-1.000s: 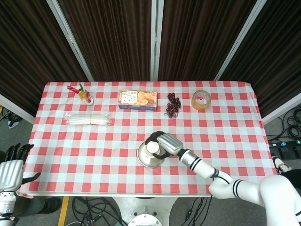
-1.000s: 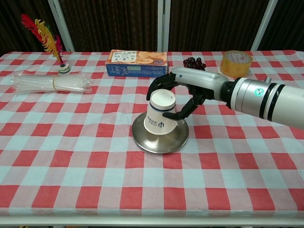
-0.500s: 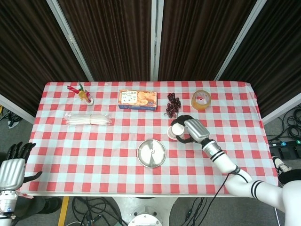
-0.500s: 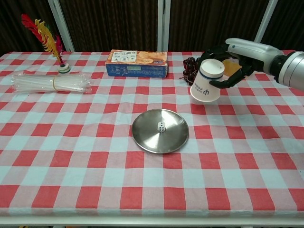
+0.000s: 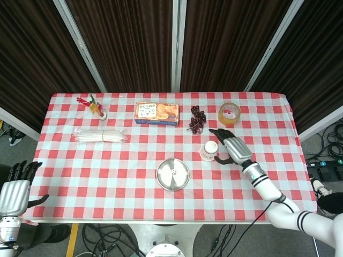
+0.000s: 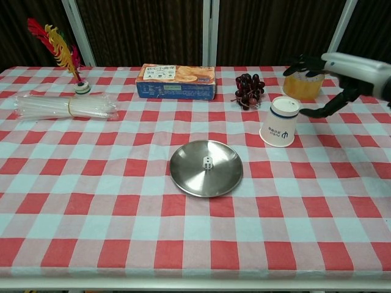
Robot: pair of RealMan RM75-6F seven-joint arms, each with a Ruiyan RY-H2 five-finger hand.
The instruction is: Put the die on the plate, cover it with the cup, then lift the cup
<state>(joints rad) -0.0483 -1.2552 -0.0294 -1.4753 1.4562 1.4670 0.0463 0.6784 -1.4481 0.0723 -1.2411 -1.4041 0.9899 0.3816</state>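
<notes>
Chest view: white die (image 6: 208, 163) on round steel plate (image 6: 185, 174); right hand (image 6: 333, 79) spread empty beside inverted paper cup (image 6: 280, 122).

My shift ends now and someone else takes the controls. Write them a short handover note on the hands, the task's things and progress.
Right hand: open, fingers spread just right of the cup, not holding it.
Left hand: open, off the table's left edge, idle.
Die: uncovered on the steel plate, mid-table.
Cup: upside down on the cloth, right of the plate, near the grapes.
Done: the die is plated and the cup stands off the plate.
Left: nothing visible; pull the right hand back.
</notes>
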